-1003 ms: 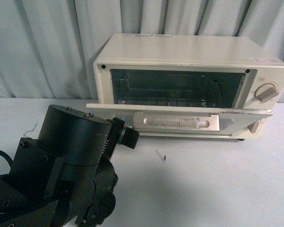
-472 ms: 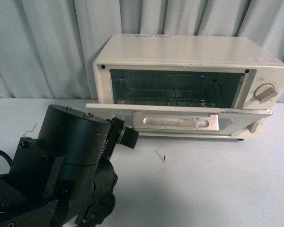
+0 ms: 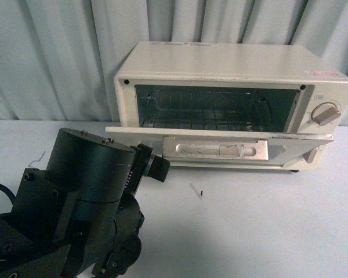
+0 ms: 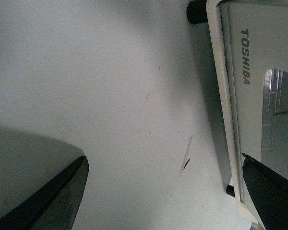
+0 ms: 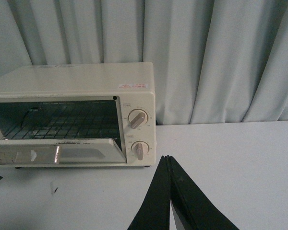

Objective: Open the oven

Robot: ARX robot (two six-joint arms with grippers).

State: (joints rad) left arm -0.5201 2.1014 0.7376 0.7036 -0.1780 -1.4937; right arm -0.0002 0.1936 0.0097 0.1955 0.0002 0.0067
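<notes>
The cream-white oven (image 3: 232, 63) stands at the back of the white table, in front of the curtain. Its door (image 3: 220, 134) is tipped partly open, with its outer face still showing. The wire rack (image 3: 209, 123) shows inside, and two beige knobs (image 3: 326, 113) sit at the right. My left arm (image 3: 87, 191) is at the lower left, just in front of the door's left corner. My left gripper (image 4: 163, 158) is open and empty, with one finger (image 4: 266, 191) over the door's face (image 4: 247, 100) near the Toshiba lettering. My right gripper (image 5: 167, 158) is shut and empty, off to the right of the oven (image 5: 77, 81).
A pale pleated curtain (image 3: 58, 52) hangs close behind the oven. A small scrap with a dark mark (image 3: 196, 191) lies on the table in front of the door and also shows in the left wrist view (image 4: 186, 163). A black oven foot (image 4: 197, 12) rests on the table.
</notes>
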